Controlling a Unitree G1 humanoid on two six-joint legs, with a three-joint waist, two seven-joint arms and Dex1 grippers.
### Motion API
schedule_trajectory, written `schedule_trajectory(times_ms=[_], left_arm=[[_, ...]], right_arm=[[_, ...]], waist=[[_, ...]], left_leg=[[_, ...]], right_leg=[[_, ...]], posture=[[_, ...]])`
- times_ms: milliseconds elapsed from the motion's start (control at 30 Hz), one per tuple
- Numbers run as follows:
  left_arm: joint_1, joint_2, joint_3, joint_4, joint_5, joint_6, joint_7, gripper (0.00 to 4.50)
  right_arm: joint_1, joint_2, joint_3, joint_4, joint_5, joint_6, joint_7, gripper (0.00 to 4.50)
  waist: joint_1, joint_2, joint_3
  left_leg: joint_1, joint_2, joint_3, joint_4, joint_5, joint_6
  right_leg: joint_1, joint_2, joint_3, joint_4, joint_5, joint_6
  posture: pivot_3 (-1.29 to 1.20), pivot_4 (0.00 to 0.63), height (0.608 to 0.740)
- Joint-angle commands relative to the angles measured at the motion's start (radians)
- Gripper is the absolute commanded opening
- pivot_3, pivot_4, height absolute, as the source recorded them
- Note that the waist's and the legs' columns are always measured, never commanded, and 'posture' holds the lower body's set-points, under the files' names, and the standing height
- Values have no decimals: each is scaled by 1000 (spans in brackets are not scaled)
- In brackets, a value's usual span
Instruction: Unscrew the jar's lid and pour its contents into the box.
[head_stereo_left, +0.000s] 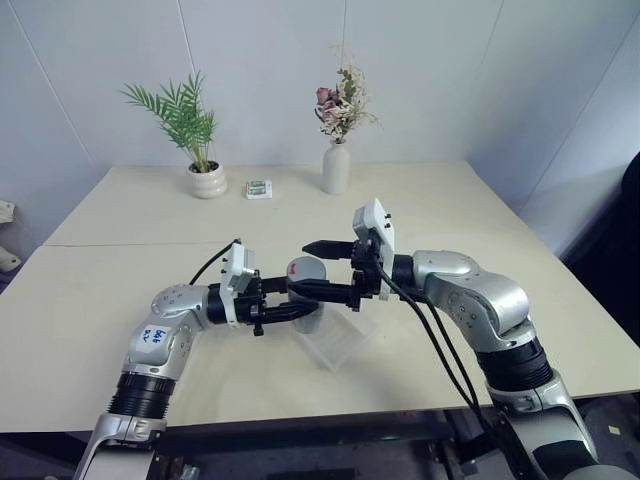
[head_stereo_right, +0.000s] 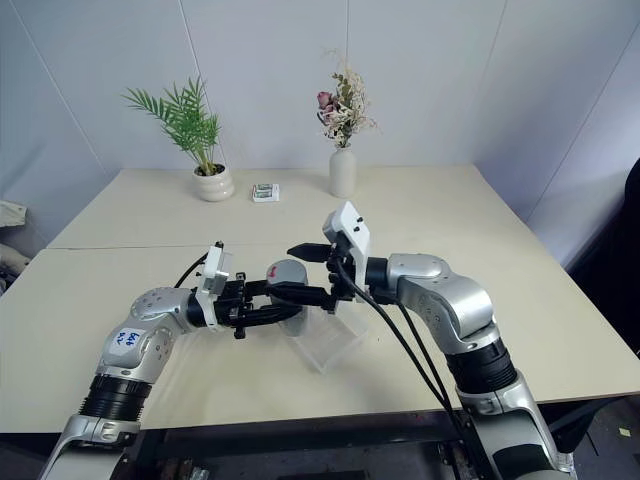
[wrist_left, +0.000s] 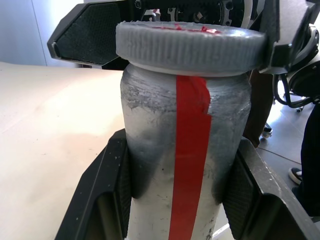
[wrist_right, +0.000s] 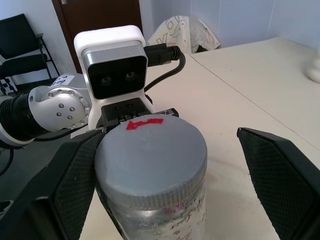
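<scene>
One jar (wrist_left: 185, 165), one lid (wrist_right: 151, 155), one box (head_stereo_left: 335, 340), one vase (head_stereo_left: 336, 168), one plant pot (head_stereo_left: 208, 180).

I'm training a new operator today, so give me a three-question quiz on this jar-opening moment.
1. True or false: the lid is already off the jar.
2. Which gripper clamps the jar's body?
A. left gripper
B. right gripper
C. both
3. Fill in: the box lies on the table, below the ____.

Key:
1. False; the lid still sits on the jar.
2. A; the right gripper stands open around the lid, one finger clearly apart from it.
3. jar
</scene>
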Motion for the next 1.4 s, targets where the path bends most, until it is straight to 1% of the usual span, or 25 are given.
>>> schedule_trajectory(times_ms=[33, 1133, 1233, 1367, 1400], left_arm=[[-2, -3, 5, -40, -20, -9, -10, 1947], [9, 2, 9, -54, -20, -5, -5, 1947], [10, 3, 10, -56, -19, -4, -4, 1947], [11, 3, 10, -57, -20, -4, -2, 1947], [11, 3, 10, -57, -20, -4, -2, 1947]], right_arm=[[-5, -21, -50, -22, 9, -12, 4, 4459], [7, -12, -35, -30, 40, 7, 37, 4459], [8, -10, -34, -33, 47, 8, 45, 3878], [9, -8, -34, -37, 49, 8, 49, 2577], [10, -8, -34, -38, 50, 8, 50, 2556]], waist=[[0, 0, 0], [0, 0, 0], [0, 0, 0], [0, 0, 0], [0, 0, 0]], left_leg=[[0, 0, 0, 0, 0, 0], [0, 0, 0, 0, 0, 0], [0, 0, 0, 0, 0, 0], [0, 0, 0, 0, 0, 0], [0, 0, 0, 0, 0, 0]], right_leg=[[0, 0, 0, 0, 0, 0], [0, 0, 0, 0, 0, 0], [0, 0, 0, 0, 0, 0], [0, 0, 0, 0, 0, 0], [0, 0, 0, 0, 0, 0]], posture=[[0, 150, 740], [0, 150, 740], [0, 150, 740], [0, 150, 740], [0, 150, 740]])
